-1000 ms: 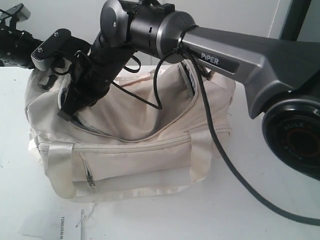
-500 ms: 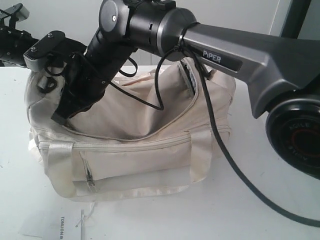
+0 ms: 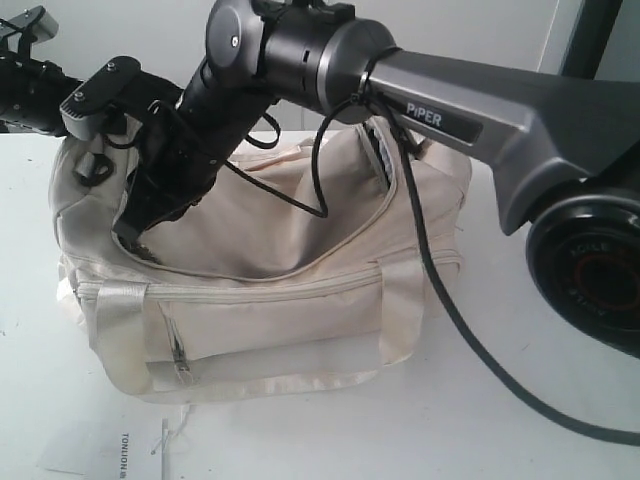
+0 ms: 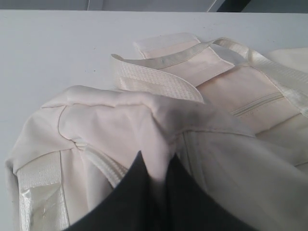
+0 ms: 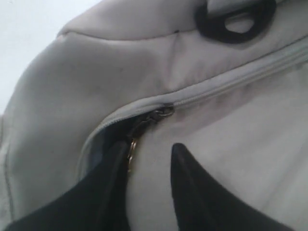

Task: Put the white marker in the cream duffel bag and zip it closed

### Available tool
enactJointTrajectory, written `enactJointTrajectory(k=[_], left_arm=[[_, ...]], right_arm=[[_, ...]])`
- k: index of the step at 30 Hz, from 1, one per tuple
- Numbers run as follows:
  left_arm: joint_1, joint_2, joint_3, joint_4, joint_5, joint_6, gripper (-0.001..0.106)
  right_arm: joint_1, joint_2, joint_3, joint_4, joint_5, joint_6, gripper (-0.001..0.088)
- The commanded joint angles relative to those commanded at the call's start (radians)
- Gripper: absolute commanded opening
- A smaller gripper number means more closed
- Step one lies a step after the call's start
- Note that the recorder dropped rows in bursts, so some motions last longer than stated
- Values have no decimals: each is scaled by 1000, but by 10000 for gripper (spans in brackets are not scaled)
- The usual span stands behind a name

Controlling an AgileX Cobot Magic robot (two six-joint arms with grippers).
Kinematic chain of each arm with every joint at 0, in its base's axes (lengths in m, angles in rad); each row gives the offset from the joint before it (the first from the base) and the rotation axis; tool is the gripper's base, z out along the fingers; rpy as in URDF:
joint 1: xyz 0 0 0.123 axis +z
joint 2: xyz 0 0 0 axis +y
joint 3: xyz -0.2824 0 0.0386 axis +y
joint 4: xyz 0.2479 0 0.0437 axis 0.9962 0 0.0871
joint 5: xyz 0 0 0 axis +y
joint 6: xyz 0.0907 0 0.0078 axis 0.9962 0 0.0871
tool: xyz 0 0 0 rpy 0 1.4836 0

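Right claw [image 5: 150, 147] has just opened and holds nothing. The zip pull [image 5: 144, 122] lies beside one finger and the zip is still open. Left claw [image 4: 157, 156] pinches a fold of the cream duffel bag [image 3: 270, 300] on the desk [image 3: 300, 440]. Count: one bag, two handles [image 3: 402, 310], two claws. White marker not visible, presumably inside.
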State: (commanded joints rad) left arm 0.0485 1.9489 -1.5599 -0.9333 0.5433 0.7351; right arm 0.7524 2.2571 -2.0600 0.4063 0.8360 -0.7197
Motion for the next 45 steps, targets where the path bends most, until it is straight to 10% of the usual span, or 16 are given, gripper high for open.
enactJointTrajectory(k=[13, 18, 37, 42, 45], left_arm=[[0, 0, 0, 0, -1, 2, 0], [0, 0, 0, 0, 1, 2, 0], [0, 0, 0, 0, 3, 4, 0], [0, 0, 0, 0, 3, 4, 0], [0, 0, 0, 0, 5, 4, 0]], right_arm=[[24, 93, -2, 95, -105, -28, 393], [24, 58, -2, 84, -30, 12, 3], [-41, -63, -2, -50, 153, -47, 0], [-78, -46, 4, -114, -52, -23, 4], [-76, -28, 4, -119, -62, 49, 219]])
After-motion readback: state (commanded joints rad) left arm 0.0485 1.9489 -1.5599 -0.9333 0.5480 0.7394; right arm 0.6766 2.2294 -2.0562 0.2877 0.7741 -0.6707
